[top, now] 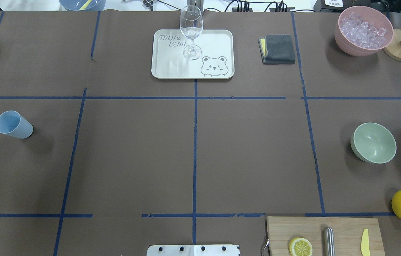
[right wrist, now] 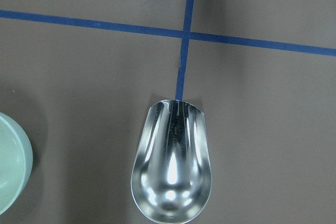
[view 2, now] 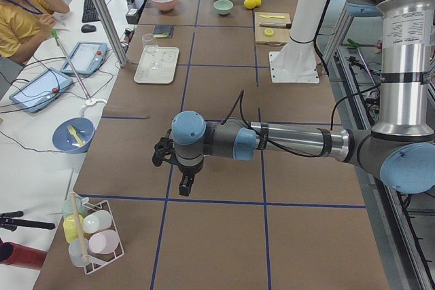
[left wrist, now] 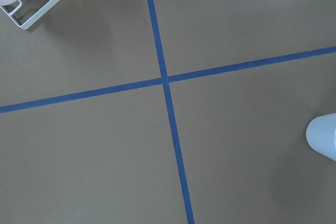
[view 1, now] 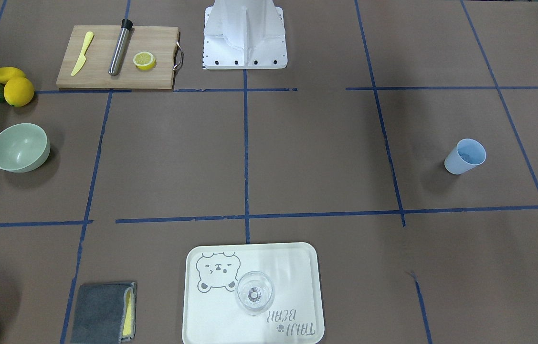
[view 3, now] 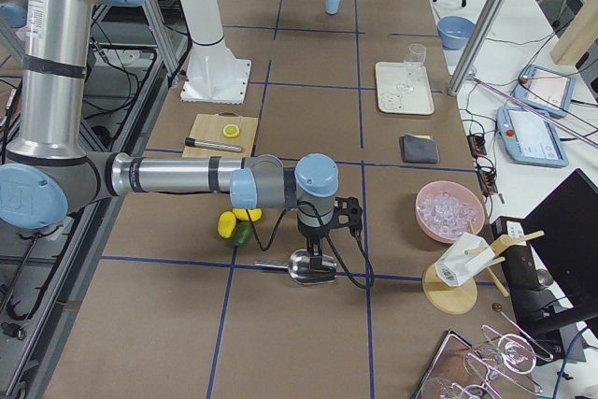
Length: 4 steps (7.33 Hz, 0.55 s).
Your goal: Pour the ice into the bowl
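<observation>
right tool [view 3: 316, 249]: the nearer one to the ice [top: 364, 26]; hangs over the scoop [right wrist: 170, 174]; opening cannot be told.
left tool [view 2: 183, 183]: opposite end, near the cup [top: 13, 124]; opening cannot be told.
pink container [top: 344, 44]: robot's far right, beyond the bowl [top: 374, 143].
bowl: empty, beside scoop.
ice: in pink container.

A wine glass [top: 191, 28] stands on the bear-printed tray [top: 172, 64]. A grey cloth [top: 278, 49] lies to its right, and a blue cup [top: 13, 124] sits well apart.
</observation>
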Each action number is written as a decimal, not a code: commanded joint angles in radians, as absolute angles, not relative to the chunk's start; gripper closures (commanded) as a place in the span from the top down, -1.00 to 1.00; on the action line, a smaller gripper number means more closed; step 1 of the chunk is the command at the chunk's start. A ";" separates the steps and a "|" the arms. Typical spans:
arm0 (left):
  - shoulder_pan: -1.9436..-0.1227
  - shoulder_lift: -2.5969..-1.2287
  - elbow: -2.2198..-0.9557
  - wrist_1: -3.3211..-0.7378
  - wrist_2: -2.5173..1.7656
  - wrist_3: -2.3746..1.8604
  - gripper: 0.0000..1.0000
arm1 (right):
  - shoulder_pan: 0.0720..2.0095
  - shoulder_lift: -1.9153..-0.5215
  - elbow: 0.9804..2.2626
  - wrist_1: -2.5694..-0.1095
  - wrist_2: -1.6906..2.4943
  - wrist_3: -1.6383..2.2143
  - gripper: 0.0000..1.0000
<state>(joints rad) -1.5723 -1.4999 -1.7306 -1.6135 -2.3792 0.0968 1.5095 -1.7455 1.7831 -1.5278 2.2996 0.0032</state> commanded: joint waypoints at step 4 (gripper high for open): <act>-1.572 -1.496 -1.733 -1.614 -2.376 0.097 1.00 | 1.506 -1.741 1.779 -1.526 2.307 0.011 1.00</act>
<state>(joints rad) -1.5719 -1.4993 -1.7301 -1.6138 -2.3767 0.0972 1.5079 -1.7447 1.7789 -1.5282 2.3000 0.0082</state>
